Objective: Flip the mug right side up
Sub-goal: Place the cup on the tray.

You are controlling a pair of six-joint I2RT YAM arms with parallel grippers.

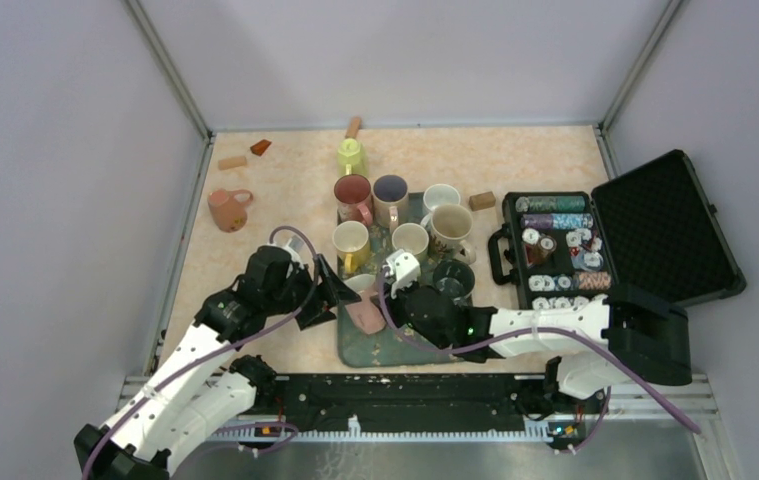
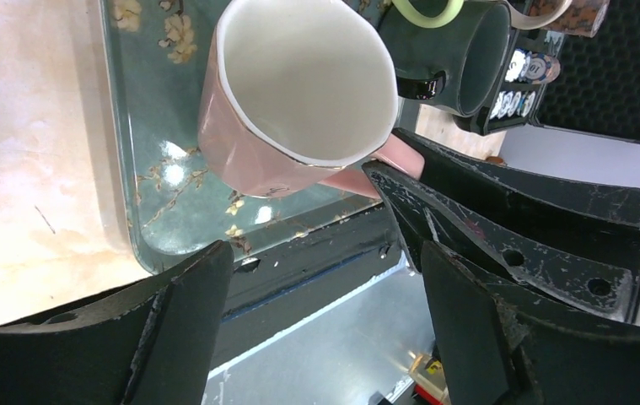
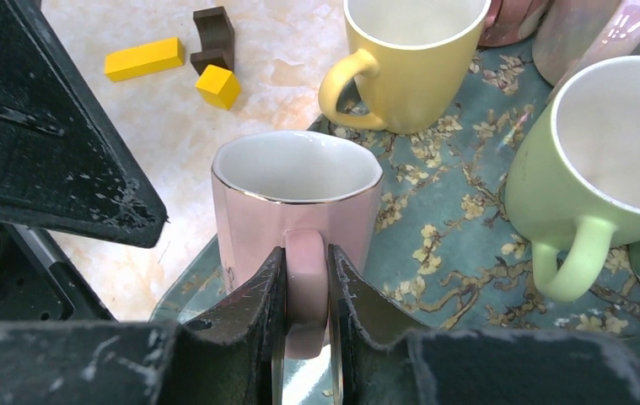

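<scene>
Right claw (image 3: 306, 283) pinches pink mug (image 3: 295, 202) handle

Laboratory test cell. A marble-patterned table (image 1: 285, 200) is enclosed by plain lilac panels (image 1: 405, 60) on metal posts (image 1: 170, 70), with two robot arms (image 1: 195, 370) bolted to a rail (image 1: 405, 400) at its near edge. Assorted props lie on it: a tray (image 1: 395, 352) of mugs (image 1: 351, 243), a case (image 1: 655, 225) of poker chips (image 1: 555, 245) and wooden blocks (image 1: 232, 162).

A pale pink mug (image 3: 299, 211) with flat-sided walls, a thin gold rim and a white inside is held tilted above the near left corner of a flowered teal tray (image 3: 443, 236). The right claw (image 3: 306, 253) pinches its handle.
</scene>
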